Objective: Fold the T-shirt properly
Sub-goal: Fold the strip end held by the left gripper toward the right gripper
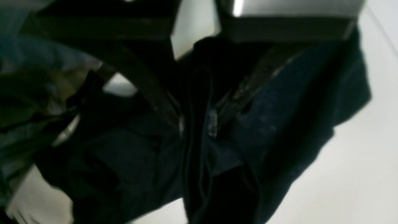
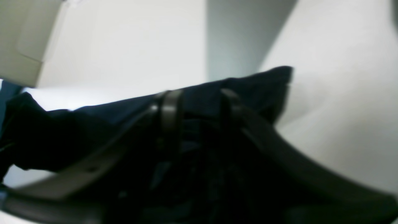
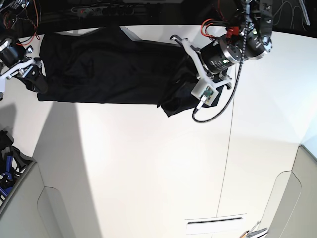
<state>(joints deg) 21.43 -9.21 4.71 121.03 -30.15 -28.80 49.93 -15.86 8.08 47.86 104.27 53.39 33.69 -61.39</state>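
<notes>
The black T-shirt lies spread in a long band along the far edge of the white table. My left gripper is at the shirt's right end in the base view and is shut on a bunched fold of the cloth. That end is crumpled under the gripper. My right gripper is at the shirt's left end. In the right wrist view its two fingertips stand apart, open, with dark fabric lying between and around them.
A thin seam runs down the table's right part. Grey panels flank the near corners. Cables and blue parts sit at the left edge. A narrow slot marks the near side.
</notes>
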